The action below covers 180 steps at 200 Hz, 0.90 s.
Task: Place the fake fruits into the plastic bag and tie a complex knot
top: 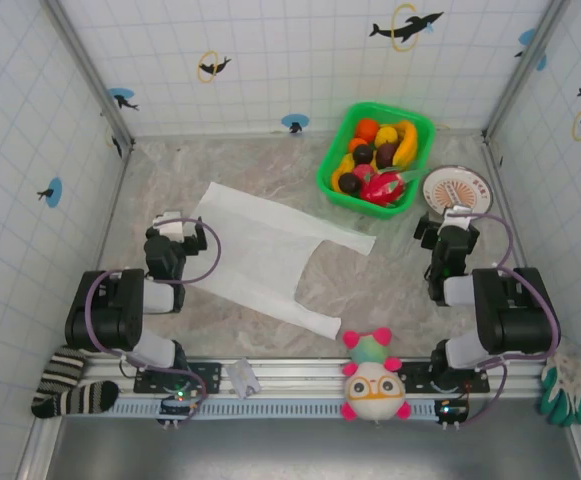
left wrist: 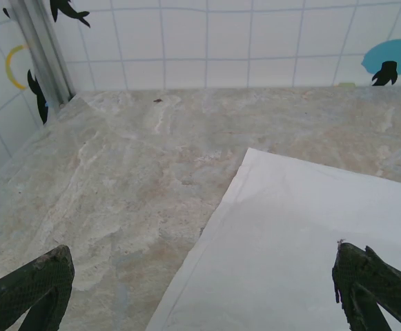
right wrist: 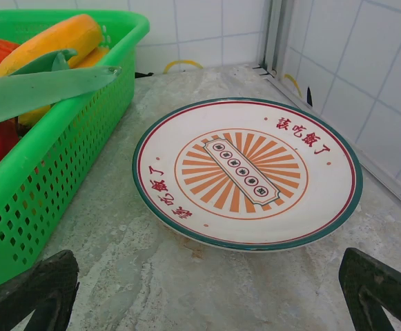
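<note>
1. A green plastic basket (right wrist: 62,172) sits at the far right of the marble-patterned table (left wrist: 117,172).
2. The fake fruits (top: 378,160) are piled in the basket: an orange, yellow bananas, a dark purple fruit, red pieces and a pink dragon fruit.
3. Just right of the basket lies a round plate (right wrist: 248,172) with an orange sunburst and red Chinese characters.
4. The white plastic bag (top: 260,250) lies flat mid-table, with one handle strap reaching near the basket.
5. The left gripper (left wrist: 200,289) is spread wide and pinches nothing. The bag's left edge runs between its fingers.
6. The right gripper (right wrist: 207,289) is also spread wide and holds nothing. It faces the plate, with the basket to its left.
</note>
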Each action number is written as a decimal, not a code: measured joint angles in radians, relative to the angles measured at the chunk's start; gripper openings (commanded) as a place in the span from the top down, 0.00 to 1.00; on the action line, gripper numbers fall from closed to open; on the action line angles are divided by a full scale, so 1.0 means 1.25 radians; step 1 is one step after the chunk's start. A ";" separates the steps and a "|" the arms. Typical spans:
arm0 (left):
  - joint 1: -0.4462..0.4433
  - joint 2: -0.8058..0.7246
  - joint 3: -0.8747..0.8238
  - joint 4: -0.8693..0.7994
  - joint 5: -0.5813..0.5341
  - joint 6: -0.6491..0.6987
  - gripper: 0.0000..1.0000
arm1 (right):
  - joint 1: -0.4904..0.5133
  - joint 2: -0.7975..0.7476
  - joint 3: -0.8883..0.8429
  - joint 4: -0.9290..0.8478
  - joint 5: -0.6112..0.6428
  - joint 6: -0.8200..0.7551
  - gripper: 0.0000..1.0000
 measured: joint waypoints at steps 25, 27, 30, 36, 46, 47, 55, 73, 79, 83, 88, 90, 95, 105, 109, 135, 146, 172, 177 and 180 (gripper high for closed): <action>0.000 0.000 0.000 0.000 0.000 0.000 0.02 | 0.000 0.000 0.000 0.000 0.000 0.000 0.00; 0.000 0.000 0.000 0.000 0.000 0.000 0.02 | 0.000 0.000 0.000 0.000 0.000 0.000 0.00; 0.000 0.000 0.000 0.000 0.000 0.000 0.02 | 0.000 0.000 0.000 0.000 0.000 0.000 0.00; 0.000 0.000 0.000 0.000 0.000 0.000 0.02 | 0.000 0.000 0.000 0.000 0.000 0.000 0.00; 0.000 0.000 0.000 0.000 0.000 0.000 0.02 | 0.000 0.000 0.000 0.000 0.000 0.000 0.00; 0.000 0.000 0.000 0.000 0.000 0.000 0.02 | 0.000 0.000 0.000 0.000 0.000 0.000 0.00; 0.000 0.000 0.000 0.000 0.000 0.000 0.02 | 0.000 0.000 0.000 0.000 0.000 0.000 0.00; 0.000 0.000 0.000 0.000 0.000 0.000 0.02 | 0.000 0.000 0.000 0.000 -0.001 0.000 0.00; 0.000 0.000 0.000 0.000 0.000 0.000 0.02 | -0.001 0.000 0.000 0.000 -0.001 0.000 0.00; 0.000 0.000 0.000 0.000 0.000 0.000 0.02 | -0.001 0.000 0.000 0.000 -0.001 0.000 0.00; 0.000 0.000 0.000 0.000 0.000 0.000 0.02 | -0.001 0.000 0.000 0.000 -0.001 0.001 0.00; 0.000 0.000 0.000 0.000 0.000 0.000 0.03 | -0.001 0.000 0.000 0.000 -0.001 0.000 0.00; 0.000 0.000 0.000 0.000 0.000 0.000 0.03 | -0.001 0.000 0.000 0.000 -0.001 0.000 0.00; 0.000 0.000 0.000 0.000 0.000 0.000 0.03 | -0.001 0.000 0.000 0.000 -0.003 0.001 0.00; 0.000 0.000 0.000 0.000 0.000 0.000 0.03 | -0.002 0.000 0.000 0.000 -0.003 0.000 0.00; 0.000 -0.001 0.001 -0.001 0.002 0.001 0.03 | -0.002 -0.022 0.000 -0.013 -0.007 0.001 0.00; 0.000 -0.012 0.013 -0.033 0.003 0.001 0.03 | -0.004 -0.057 0.000 -0.039 -0.013 0.001 0.00; 0.000 -0.091 0.079 -0.151 0.002 0.000 0.03 | -0.015 -0.186 0.020 -0.150 -0.030 0.003 0.00; 0.000 -0.110 0.090 -0.166 0.002 -0.001 0.03 | -0.018 -0.211 0.029 -0.174 -0.032 0.005 0.00; 0.000 -0.125 0.098 -0.176 0.002 -0.001 0.03 | -0.018 -0.228 0.037 -0.192 -0.035 0.006 0.00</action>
